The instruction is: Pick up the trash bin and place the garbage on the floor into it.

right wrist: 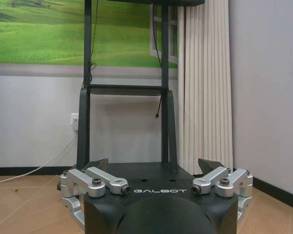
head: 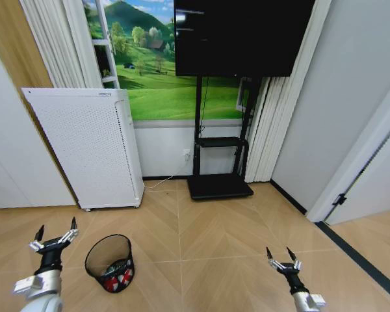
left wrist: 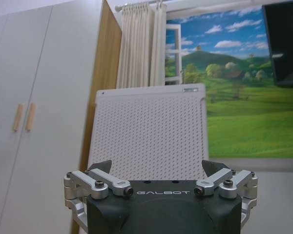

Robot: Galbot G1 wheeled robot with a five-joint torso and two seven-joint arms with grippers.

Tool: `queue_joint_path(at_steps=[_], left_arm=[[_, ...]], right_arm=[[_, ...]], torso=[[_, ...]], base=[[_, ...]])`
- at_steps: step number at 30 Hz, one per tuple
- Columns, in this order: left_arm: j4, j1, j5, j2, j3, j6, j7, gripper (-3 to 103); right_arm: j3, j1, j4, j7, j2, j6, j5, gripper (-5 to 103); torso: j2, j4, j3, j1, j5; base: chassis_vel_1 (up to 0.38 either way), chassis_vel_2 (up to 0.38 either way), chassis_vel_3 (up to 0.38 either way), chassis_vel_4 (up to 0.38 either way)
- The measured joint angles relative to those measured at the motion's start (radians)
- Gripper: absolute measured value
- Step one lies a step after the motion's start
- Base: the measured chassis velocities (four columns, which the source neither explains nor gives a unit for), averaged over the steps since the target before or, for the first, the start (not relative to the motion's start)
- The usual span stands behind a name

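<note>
On floor (head: 214,247): trash bin (head: 109,262) beside left pincer (head: 55,232) | both pincers released; litter seemingly inside

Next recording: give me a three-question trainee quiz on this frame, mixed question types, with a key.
1. True or false: the trash bin lies tipped over on the floor.
2. What shows inside the bin? A) nothing B) red-and-white garbage C) a white towel
3. Which gripper is nearer the bin, and are its fingers open?

Key: 1. False, it stands upright. 2. B. 3. The left gripper, beside the bin and not touching it, fingers open; the right gripper, also open, is farther off.
</note>
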Motion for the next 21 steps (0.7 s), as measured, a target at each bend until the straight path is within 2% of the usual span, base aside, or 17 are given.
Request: queue_joint_path(at_steps=[1, 4, 7, 21], left_arm=[[0.0, 0.0, 0.0, 0.0, 0.0, 0.0, 0.0, 100], [-0.034, 0.0, 0.003, -0.013, -0.001, -0.006, 0.055, 100], [-0.035, -0.004, 0.019, -0.023, 0.0, -0.007, 0.065, 100], [-0.082, 0.031, 0.029, -0.056, 0.004, 0.009, 0.064, 100]], right_arm=[[0.0, 0.0, 0.0, 0.0, 0.0, 0.0, 0.0, 100], [0.029, -0.031, 0.056, 0.0, 0.021, 0.0, -0.002, 100], [0.047, -0.046, 0.084, 0.0, 0.023, 0.0, -0.002, 100], [0.077, -0.081, 0.135, -0.001, 0.019, -0.002, 0.004, 100]], torso=[[0.0, 0.0, 0.0, 0.0, 0.0], [0.014, 0.0001, 0.01, 0.003, -0.0001], [0.025, 0.0001, 0.019, 0.006, -0.0006], [0.085, 0.0001, 0.062, 0.023, -0.0002]], base=[[0.0, 0.0, 0.0, 0.0], [0.0, 0.0, 0.0, 0.0], [0.0, 0.0, 0.0, 0.0], [0.0, 0.0, 0.0, 0.0]])
